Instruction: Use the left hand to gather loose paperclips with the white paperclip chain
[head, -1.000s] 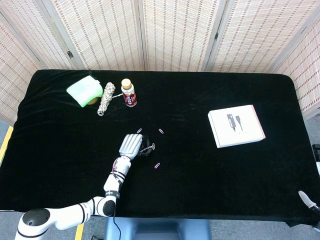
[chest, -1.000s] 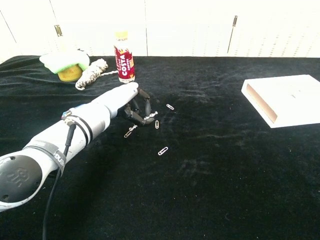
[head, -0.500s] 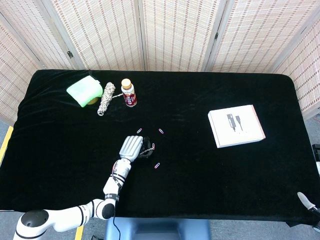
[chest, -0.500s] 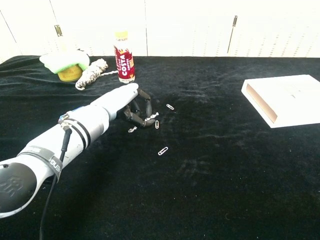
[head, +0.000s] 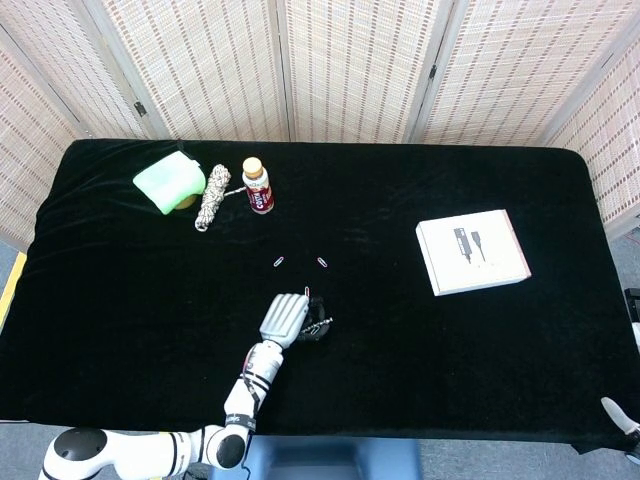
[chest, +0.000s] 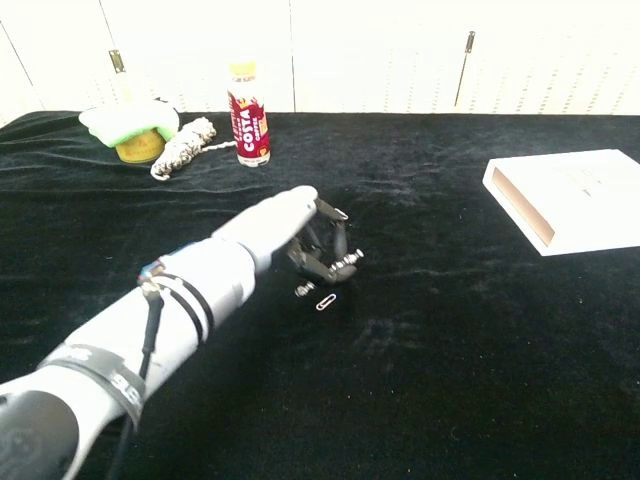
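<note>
My left hand (head: 285, 319) lies knuckles-up near the middle of the black table, its dark fingers (chest: 322, 247) curled down around the short white paperclip chain (chest: 346, 262). The chain sticks out on both sides of the fingers. A loose paperclip (chest: 326, 301) lies just in front of the fingers, almost touching the chain's end. Two more loose paperclips (head: 278, 262) (head: 322, 262) lie farther back, and another paperclip (head: 306, 291) sits at the hand's far edge. Of my right hand, only a white sliver (head: 616, 411) shows at the head view's bottom right corner.
A Costa drink bottle (chest: 249, 116), a braided rope bundle (chest: 181, 146) and a green cloth over a yellow tub (chest: 128, 124) stand at the back left. A white box (head: 472, 251) lies on the right side of the table.
My left hand has slid right and toward the near edge, taking the chain with it. The paperclip it was beside at the back is now clear of it, and the front clip lies at its fingertips.
</note>
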